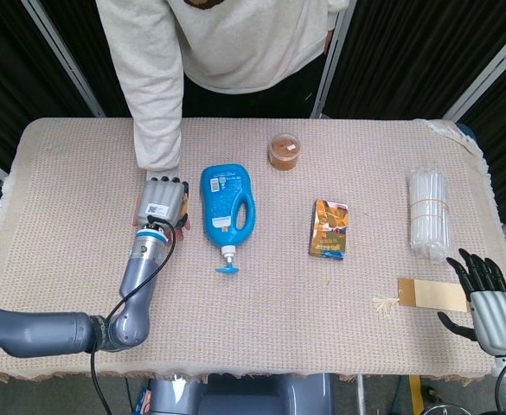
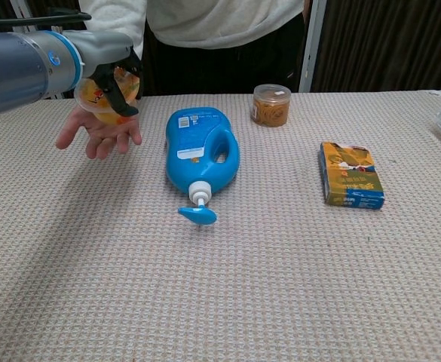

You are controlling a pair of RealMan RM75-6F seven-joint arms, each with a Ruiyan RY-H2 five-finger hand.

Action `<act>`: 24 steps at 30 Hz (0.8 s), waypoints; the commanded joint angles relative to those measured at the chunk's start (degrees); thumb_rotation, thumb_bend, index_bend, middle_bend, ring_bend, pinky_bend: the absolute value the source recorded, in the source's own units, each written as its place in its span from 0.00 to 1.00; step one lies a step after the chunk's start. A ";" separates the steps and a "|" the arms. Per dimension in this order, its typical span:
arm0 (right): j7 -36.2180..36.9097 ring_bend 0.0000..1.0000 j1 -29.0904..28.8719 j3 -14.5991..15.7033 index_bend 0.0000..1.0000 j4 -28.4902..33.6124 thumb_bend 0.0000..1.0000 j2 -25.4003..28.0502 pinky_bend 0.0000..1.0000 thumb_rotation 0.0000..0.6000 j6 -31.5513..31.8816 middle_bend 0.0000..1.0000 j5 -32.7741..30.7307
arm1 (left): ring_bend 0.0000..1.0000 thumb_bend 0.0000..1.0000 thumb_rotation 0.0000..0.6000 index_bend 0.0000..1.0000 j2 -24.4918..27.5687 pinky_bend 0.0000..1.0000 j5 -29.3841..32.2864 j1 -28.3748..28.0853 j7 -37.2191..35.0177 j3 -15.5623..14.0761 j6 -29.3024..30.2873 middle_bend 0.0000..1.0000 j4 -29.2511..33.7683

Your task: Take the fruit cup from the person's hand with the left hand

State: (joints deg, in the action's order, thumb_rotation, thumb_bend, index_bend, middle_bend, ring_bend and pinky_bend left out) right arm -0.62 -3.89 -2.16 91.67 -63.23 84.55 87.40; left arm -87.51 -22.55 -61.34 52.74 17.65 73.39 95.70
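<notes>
The fruit cup [image 2: 107, 94], clear with orange fruit inside, sits in the grip of my left hand [image 2: 118, 79], whose dark fingers wrap around its side. It hangs a little above the person's open palm [image 2: 99, 132], which stays flat over the table's far left. In the head view my left hand [image 1: 161, 201] covers the cup and most of the person's hand. My right hand [image 1: 486, 298] hangs over the table's near right corner, fingers apart, holding nothing.
A blue pump bottle [image 1: 227, 207] lies on its side just right of my left hand. Further right are a small brown jar [image 1: 284, 151], an orange-and-blue box [image 1: 329, 228], a bundle of clear tubes [image 1: 430, 212] and a tan card [image 1: 430, 295].
</notes>
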 commanded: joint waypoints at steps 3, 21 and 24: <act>-0.21 0.00 0.02 -0.02 0.11 -0.08 0.11 0.02 0.00 1.00 0.05 0.00 0.02 | 0.45 0.55 1.00 0.79 2.96 0.50 -4.22 2.92 -3.69 -0.99 1.64 0.53 4.88; -1.77 0.00 0.19 -0.30 0.11 0.70 0.11 -0.22 0.00 1.00 0.11 0.00 -0.69 | 0.42 0.55 1.00 0.76 22.44 0.48 -38.37 26.16 -23.72 -22.66 4.82 0.49 21.41; -2.00 0.00 0.16 -0.35 0.11 0.87 0.11 -0.31 0.00 1.00 0.00 0.00 -0.85 | 0.39 0.55 1.00 0.73 20.31 0.46 -42.41 29.21 -27.22 -25.34 4.25 0.45 15.71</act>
State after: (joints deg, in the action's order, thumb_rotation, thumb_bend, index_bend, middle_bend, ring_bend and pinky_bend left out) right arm -2.59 -3.71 -2.50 92.52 -63.52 84.57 86.58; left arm -66.64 -61.36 -35.42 29.12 -4.80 77.96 116.02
